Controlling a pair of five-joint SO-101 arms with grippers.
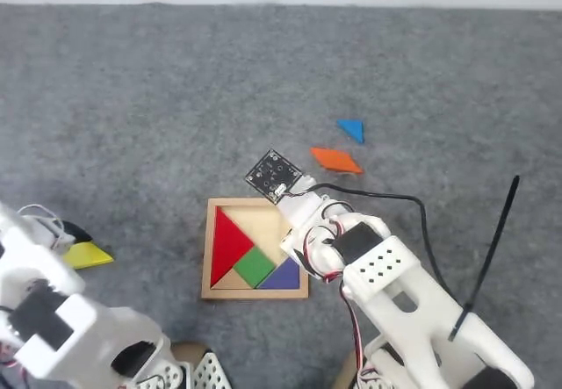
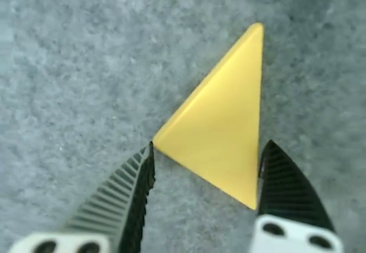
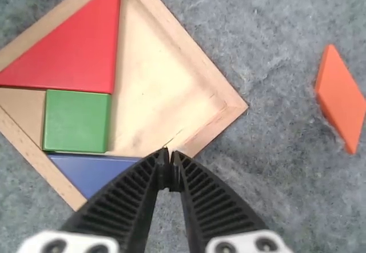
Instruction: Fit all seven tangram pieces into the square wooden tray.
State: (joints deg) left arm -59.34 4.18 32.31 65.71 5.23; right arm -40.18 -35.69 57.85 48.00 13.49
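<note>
Can see the square wooden tray (image 1: 207, 248) (image 3: 189, 48) flat on the grey bench (image 1: 176, 99), a little toward the near side from the middle. Holds three coloured pieces: a big red triangle (image 1: 230, 241) (image 3: 74, 50) along one side, a green square (image 1: 254, 266) (image 3: 77, 121) touching the red one's edge, and a violet-blue triangle (image 1: 283, 275) (image 3: 94, 170) in the corner just beside the green square. Leaves about half of the floor bare, in pale wood. Cannot tell about the tan triangle-shaped field next to the green square, whether a piece or only tray floor.

Outside the tray, on the far right side, can find an orange parallelogram (image 1: 336, 160) (image 3: 341, 104) and, just beyond, a small blue triangle (image 1: 351, 129), near each other but apart, both flat on the bench. Well apart on the other side, left of the tray, can find a yellow triangle (image 1: 88, 255) (image 2: 220, 127), also flat.

Right tool (image 3: 170, 164): closed, the two fingers together, holding nothing, over the tray's rim beside the violet-blue triangle. Left tool (image 2: 209, 144): wide, astride the yellow triangle, one fingertip (image 2: 144, 173) at a corner of the piece and the other just beside the opposite edge; not clear about real touching.

In the high view, right arm (image 1: 386, 275) stretching from the near edge over the tray's right side; left arm (image 1: 35, 301) at the near left corner, beside the yellow triangle.
</note>
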